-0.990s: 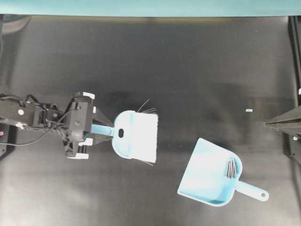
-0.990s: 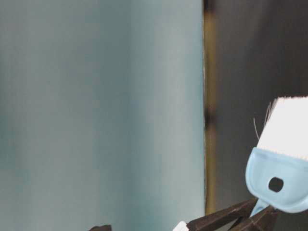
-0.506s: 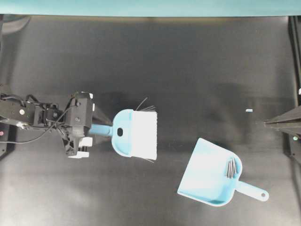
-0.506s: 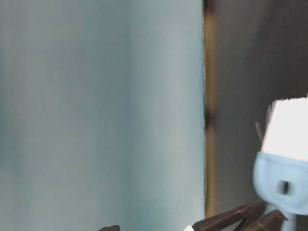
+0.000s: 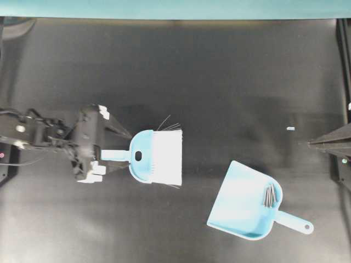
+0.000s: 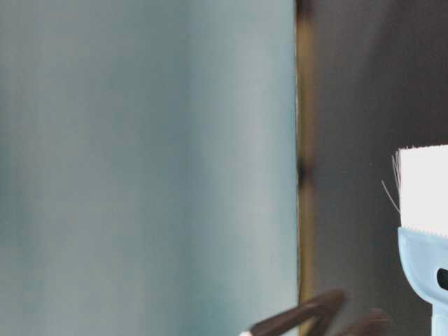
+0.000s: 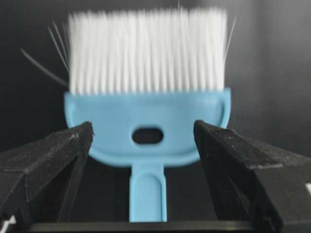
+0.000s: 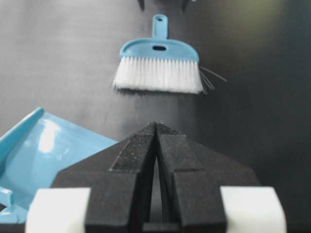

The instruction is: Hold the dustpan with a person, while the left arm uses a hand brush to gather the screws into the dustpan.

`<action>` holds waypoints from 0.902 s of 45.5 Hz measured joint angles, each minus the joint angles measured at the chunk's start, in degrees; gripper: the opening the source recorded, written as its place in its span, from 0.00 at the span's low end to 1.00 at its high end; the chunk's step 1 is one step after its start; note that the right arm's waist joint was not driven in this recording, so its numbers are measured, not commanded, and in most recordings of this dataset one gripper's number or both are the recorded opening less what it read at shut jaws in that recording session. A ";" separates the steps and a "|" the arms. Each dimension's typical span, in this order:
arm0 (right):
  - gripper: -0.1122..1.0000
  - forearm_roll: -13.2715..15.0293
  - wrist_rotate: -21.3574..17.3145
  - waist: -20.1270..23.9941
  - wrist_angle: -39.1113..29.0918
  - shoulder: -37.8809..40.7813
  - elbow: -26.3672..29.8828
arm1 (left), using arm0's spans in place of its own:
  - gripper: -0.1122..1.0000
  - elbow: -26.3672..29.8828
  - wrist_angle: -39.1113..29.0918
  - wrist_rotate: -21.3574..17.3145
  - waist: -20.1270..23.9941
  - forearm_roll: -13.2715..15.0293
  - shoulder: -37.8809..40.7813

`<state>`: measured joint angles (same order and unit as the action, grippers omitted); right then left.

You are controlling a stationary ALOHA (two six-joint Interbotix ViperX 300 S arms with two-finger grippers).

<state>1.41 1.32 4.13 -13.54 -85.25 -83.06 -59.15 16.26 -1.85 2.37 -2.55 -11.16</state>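
The light blue hand brush lies flat on the black table, white bristles pointing right. My left gripper is open, its fingers wide on either side of the brush handle without touching it. The light blue dustpan rests at the lower right, and several screws lie in a bunch inside it near the handle. At the right edge my right gripper is shut with nothing in it; its wrist view shows the closed tips facing the brush, with the dustpan at left. No person is in view.
A tiny white scrap lies on the table near the right gripper. A teal wall runs along the far edge. In the table-level view the brush head shows at the right edge.
My left gripper has opened and let go of the brush handle. The brush has settled flat on the table, and the fingers now stand apart around it. The right arm and dustpan have not moved.
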 measured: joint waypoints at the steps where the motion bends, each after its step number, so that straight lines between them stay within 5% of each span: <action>1: 0.10 0.00 0.00 0.00 -0.09 0.00 0.00 | 0.83 -0.35 0.00 0.00 0.00 0.09 -0.88; 41: 0.10 0.00 0.00 0.00 0.00 -0.09 0.00 | 0.83 -10.99 -9.05 0.00 1.14 0.00 -35.24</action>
<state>1.41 1.32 4.13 -13.54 -85.34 -83.06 -70.14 7.21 -1.85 3.52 -2.55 -46.41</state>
